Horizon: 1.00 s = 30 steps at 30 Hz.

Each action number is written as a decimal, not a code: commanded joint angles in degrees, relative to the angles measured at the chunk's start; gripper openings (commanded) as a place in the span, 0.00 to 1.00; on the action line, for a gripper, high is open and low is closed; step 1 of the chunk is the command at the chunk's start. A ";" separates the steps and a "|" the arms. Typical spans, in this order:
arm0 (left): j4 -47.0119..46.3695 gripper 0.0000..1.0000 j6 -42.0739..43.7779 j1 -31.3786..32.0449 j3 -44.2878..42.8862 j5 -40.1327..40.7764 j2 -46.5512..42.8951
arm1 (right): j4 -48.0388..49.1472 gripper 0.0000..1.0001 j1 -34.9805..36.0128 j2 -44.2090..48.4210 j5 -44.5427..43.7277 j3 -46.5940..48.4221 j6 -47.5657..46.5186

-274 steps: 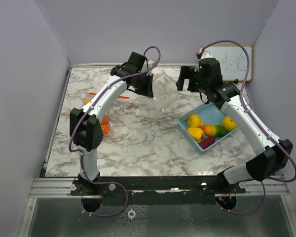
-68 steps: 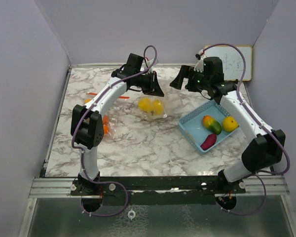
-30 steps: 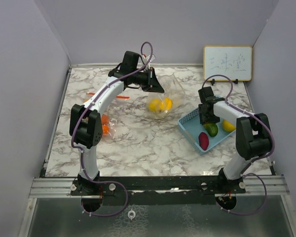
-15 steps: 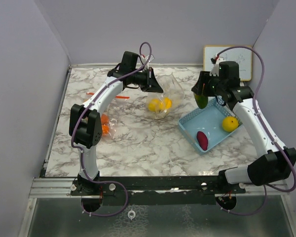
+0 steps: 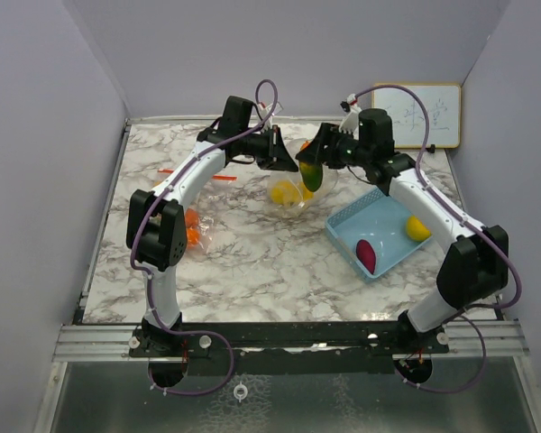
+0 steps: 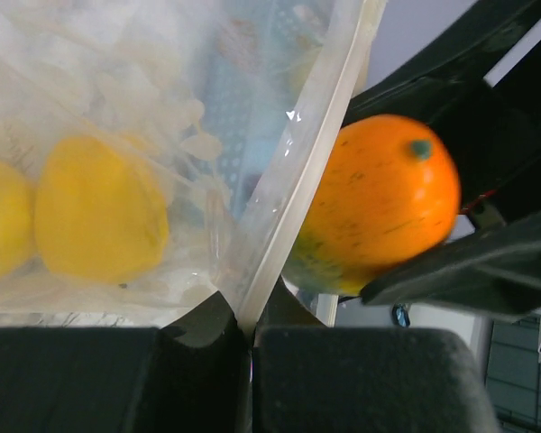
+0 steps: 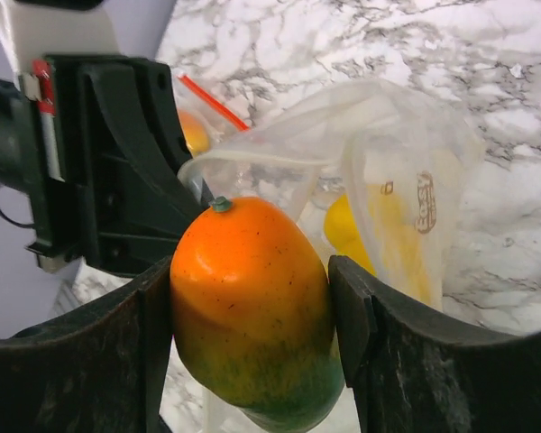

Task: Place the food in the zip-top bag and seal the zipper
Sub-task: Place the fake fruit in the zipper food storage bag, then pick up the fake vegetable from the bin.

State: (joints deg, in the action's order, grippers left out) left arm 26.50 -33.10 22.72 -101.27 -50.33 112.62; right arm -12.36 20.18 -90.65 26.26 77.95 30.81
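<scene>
The mango stands nearly upright between the right gripper's fingers, stem nub at 12 o'clock and green end at 6 o'clock. The jaws are spread to the fruit's full width and grip its flanks. It hangs at the mouth of the zip-top bag, just beside the rim strip. The left gripper is pinched tight on that strip and holds the mouth up. Two yellow fruits lie inside the bag. Half a second ago the mango was over the far corner of the blue basket; it has since travelled toward 9 o'clock. At 4 o'clock from the bag, the basket holds a dark red fruit and a yellow one.
</scene>
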 commanded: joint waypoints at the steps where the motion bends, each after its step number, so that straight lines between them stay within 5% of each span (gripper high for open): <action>1: -1.75 0.00 -0.09 -0.22 0.55 -0.03 -2.90 | -1.24 0.74 1.34 2.12 -11.26 -0.05 -1.31; 3: -1.74 0.00 0.05 -0.22 0.70 0.00 -3.02 | -3.18 0.96 1.33 3.98 -14.52 0.05 -3.44; 4: -1.74 0.00 -0.01 -0.20 0.72 0.02 -3.14 | -4.61 1.00 1.30 4.83 -16.27 0.25 -4.53; 9: -1.88 0.00 0.19 -0.22 0.57 -0.43 -2.99 | -15.43 1.00 1.26 10.69 -29.13 1.52 -6.07; 14: -2.66 0.00 0.21 -0.22 -0.35 -1.86 -2.59 | -36.70 0.99 0.83 15.28 -40.86 -0.83 -1.26; 18: -11.14 0.00 -5.68 -0.31 0.81 -5.47 -2.73 | -48.42 1.00 0.12 14.91 -38.83 -8.18 3.06; 30: -30.49 0.00 -18.42 -0.35 4.84 -12.34 -3.49 | -38.26 0.95 -2.08 11.32 -33.47 -24.31 2.59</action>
State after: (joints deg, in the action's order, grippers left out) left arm 7.01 -44.86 22.57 -99.50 -57.39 112.57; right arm -56.10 18.63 -76.69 -9.45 55.48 34.17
